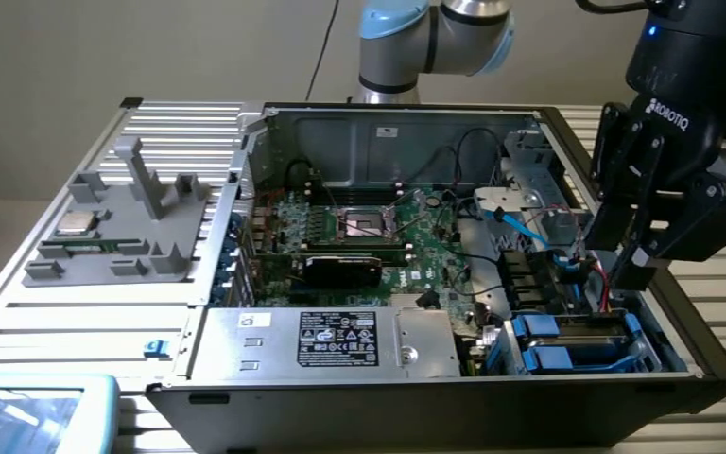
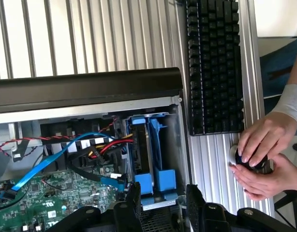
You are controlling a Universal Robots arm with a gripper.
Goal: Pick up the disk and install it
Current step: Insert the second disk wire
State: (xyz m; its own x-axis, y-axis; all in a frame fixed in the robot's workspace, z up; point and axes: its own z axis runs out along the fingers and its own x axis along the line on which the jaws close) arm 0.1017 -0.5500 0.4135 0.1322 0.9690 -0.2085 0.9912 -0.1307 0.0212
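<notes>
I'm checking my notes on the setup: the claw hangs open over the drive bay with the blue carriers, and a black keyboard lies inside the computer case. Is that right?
Not quite. The keyboard lies outside the computer case, on the slatted table beside it, as the wrist view shows. The rest holds: the claw hangs open over the drive bay with the blue carriers.

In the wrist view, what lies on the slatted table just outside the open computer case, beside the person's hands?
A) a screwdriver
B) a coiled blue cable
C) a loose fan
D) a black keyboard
D: a black keyboard lies on the slatted table next to the computer case, with a person's hands just past its end.
</notes>
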